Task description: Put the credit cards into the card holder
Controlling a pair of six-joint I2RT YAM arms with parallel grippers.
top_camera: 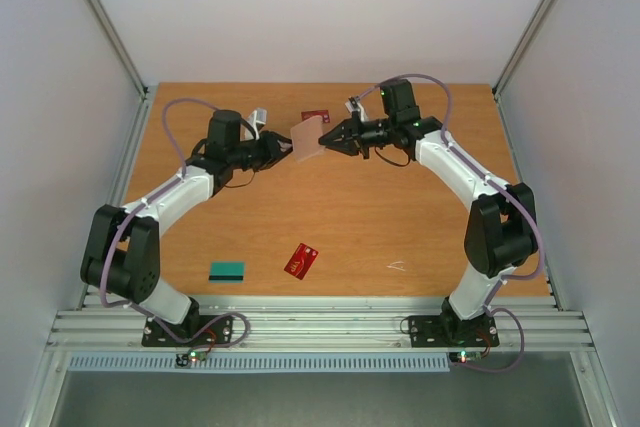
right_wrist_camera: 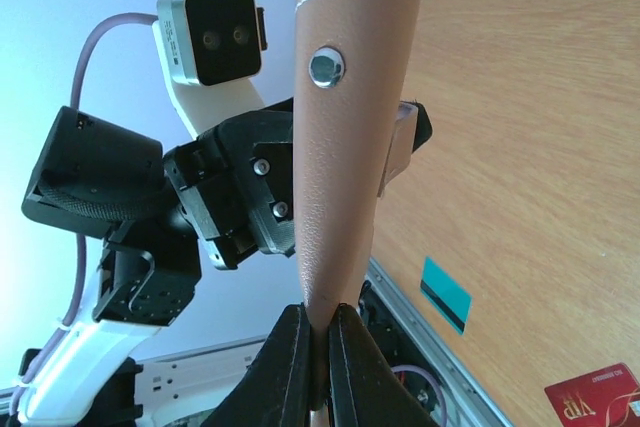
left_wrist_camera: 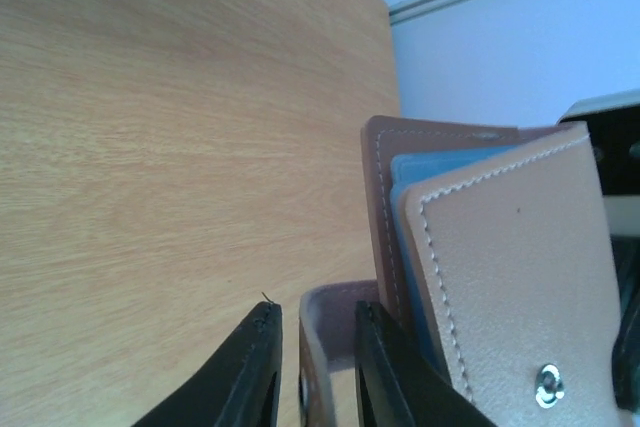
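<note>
**Desk editor:** Where is the flat tan-brown leather card holder [top_camera: 307,137] seen?

**Photographer:** It is held aloft over the far middle of the orange-brown wooden desk [top_camera: 400,217], clear of the surface and touched by no card. In the left wrist view a light blue inner layer is shown between tan panels edged with pale stitching, and a metal snap is seen on the nearest panel.

**Desk editor:** How is it gripped?

**Photographer:** The right end effector [right_wrist_camera: 318,347] is clenched on the lower edge of one tan panel. That panel is seen rising upright from the fingers, with a round snap near its top. The left end effector [left_wrist_camera: 315,352] is released. A narrow tab of the holder is flanked by its fingers, yet a sliver of desk is visible between one finger and the tab.

**Desk editor:** And the cards?

**Photographer:** All three are seen lying flat on the desk. A red credit card with pale markings [top_camera: 301,260] and a teal-green credit card [top_camera: 227,271] with a dark stripe are found near the front edge, close together but apart. A second red card [top_camera: 315,116] is partly hidden behind the holder at the far side. A tiny white scrap [top_camera: 397,266] is seen to the right of the near red card.
</note>
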